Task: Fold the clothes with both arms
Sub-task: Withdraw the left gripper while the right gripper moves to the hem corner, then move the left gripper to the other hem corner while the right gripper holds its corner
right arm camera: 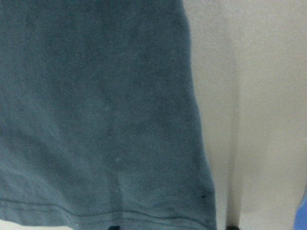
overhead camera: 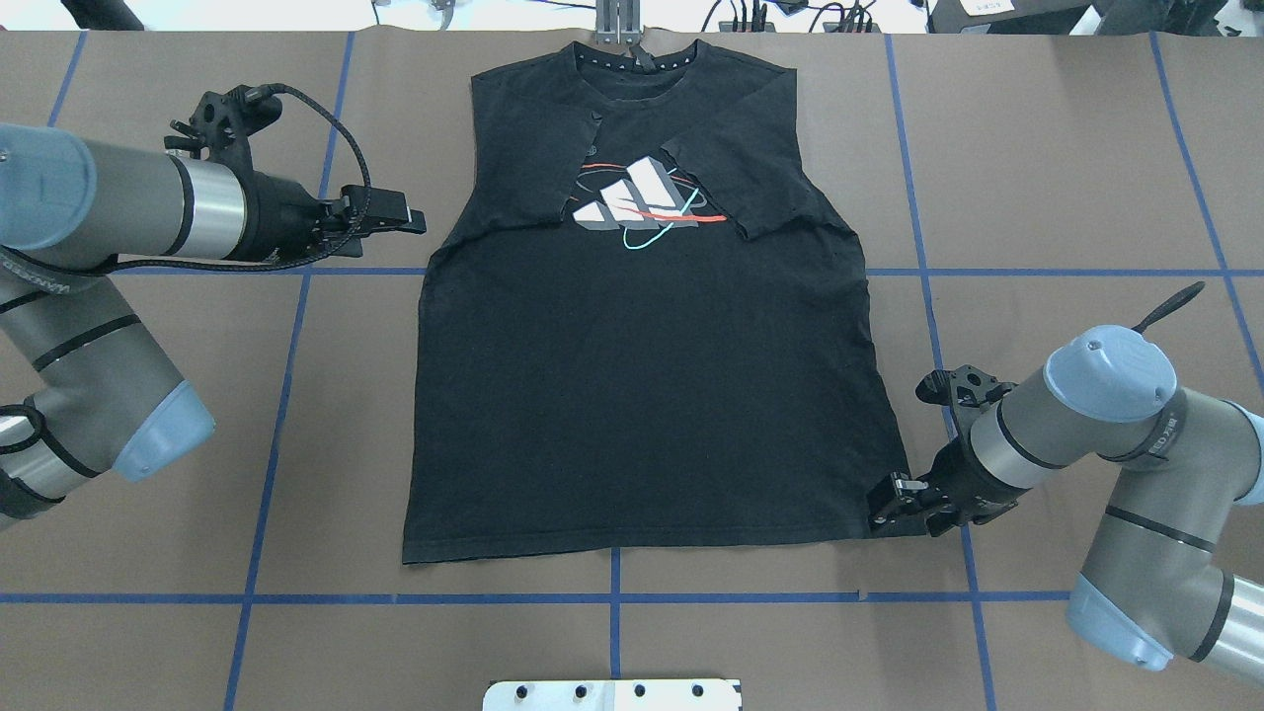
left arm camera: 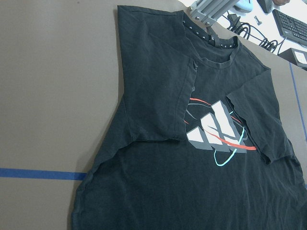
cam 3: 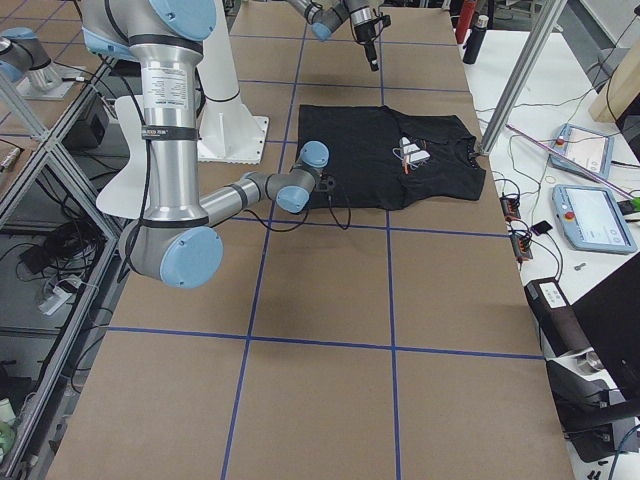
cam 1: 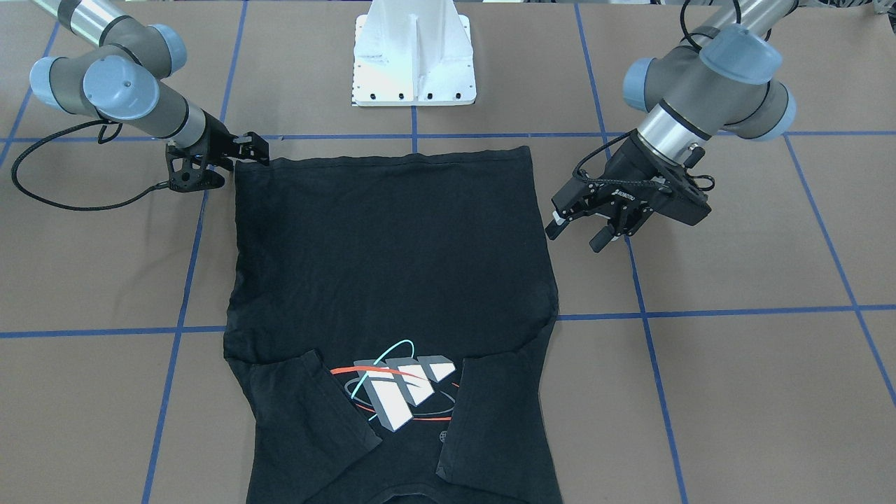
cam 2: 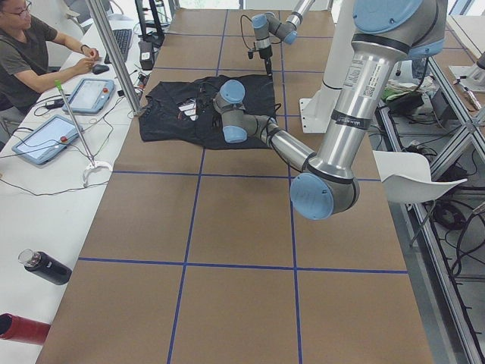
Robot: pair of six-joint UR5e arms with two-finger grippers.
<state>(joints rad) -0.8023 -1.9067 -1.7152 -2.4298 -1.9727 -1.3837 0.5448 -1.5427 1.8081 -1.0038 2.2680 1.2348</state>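
We are looking at the black T-shirt (overhead camera: pixel 642 395), which is lying flat and print side up in the middle of the brown counter (overhead camera: pixel 1037 148). Its collar is pointing away from our base and its hem is lying nearest it. Both short sleeves are lying folded inward over the chest, flanking the white-grey print (overhead camera: pixel 642 202) with its red and cyan ellipses.

Our right pincer (overhead camera: pixel 889 506) is sitting low at the hem corner on our right side, touching the cloth. Its wrist view is showing two dark tips spread apart, one over the fabric and one over bare counter.

Our left pincer (cam 1: pixel 575 236) is hovering above the counter beside the shirt's left edge, apart from the cloth, with its fingers spread and nothing between them.

Blue tape lines (overhead camera: pixel 612 597) are crossing the counter, and the white pedestal (cam 1: pixel 413 56) is standing just beyond the hem. A person (cam 2: pixel 30 53) is sitting across the counter from our base.
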